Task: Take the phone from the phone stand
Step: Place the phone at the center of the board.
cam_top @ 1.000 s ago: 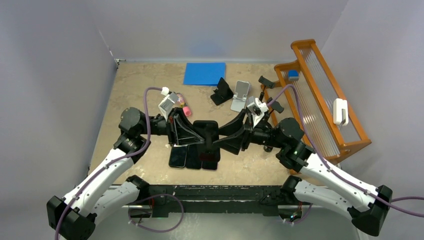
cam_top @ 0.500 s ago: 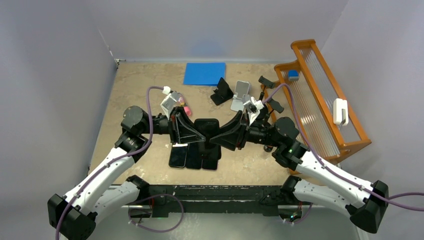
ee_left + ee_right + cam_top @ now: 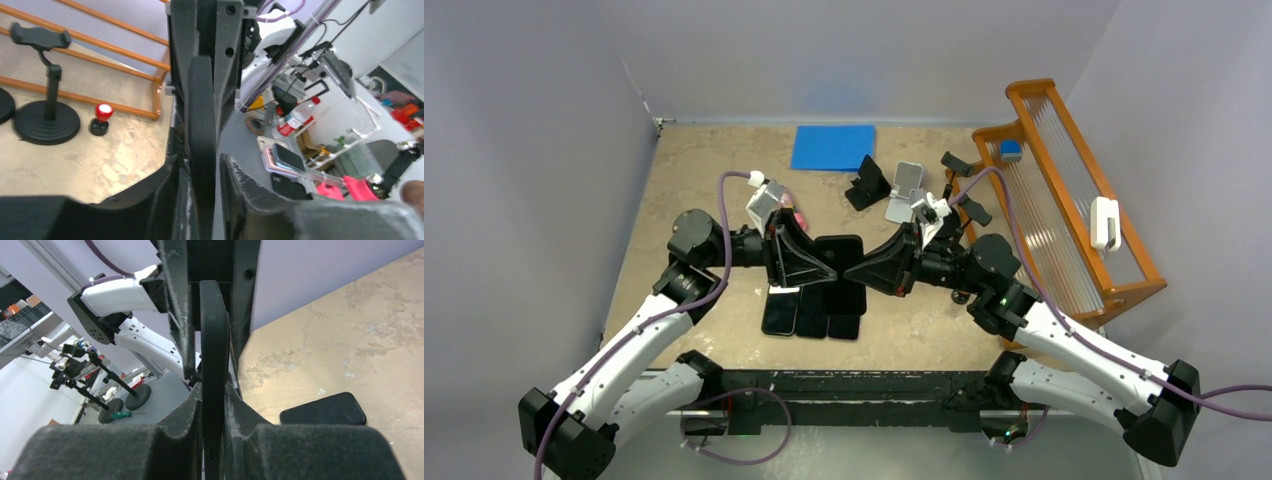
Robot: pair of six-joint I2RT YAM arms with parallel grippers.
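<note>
1. Two tools met over the middle of the table (image 3: 689, 180), the left tool (image 3: 824, 272) and the right tool (image 3: 864, 270) pointing at each other, tips nearly touching.
2. One black phone (image 3: 839, 248) sat between them, raised clear of the table, its dark face turned up toward the top camera.
3. Seen from the left wrist, the left tool (image 3: 200, 165) was opening wider than the phone's thickness. The phone (image 3: 201, 125) lay flat between its two fingers (image 3: 172, 180), and the other tool's fingers clamped the far end of the phone.
4. Seen from the right wrist, the right tool (image 3: 214, 395) was narrowed onto the phone (image 3: 215, 340), with its padded fingers (image 3: 240, 415) pressed against both faces.
5. Several dark phones (image 3: 781, 315) lay flat side by side on the table beneath and just near of the held phone. One of them showed in the right wrist view (image 3: 324, 409).
6. Both small stands stood farther back, well apart from the held phone: a black phone stand (image 3: 867, 186) and, just to its right, a silver phone stand (image 3: 906, 192).
7. A tall clamp stand (image 3: 46, 122) on a round base stood beside the orange rack (image 3: 1049, 220) at the right, with a small red-capped object (image 3: 102, 119) near its base.
8. A blue mat (image 3: 832, 147) lay at the far edge of the table.
</note>
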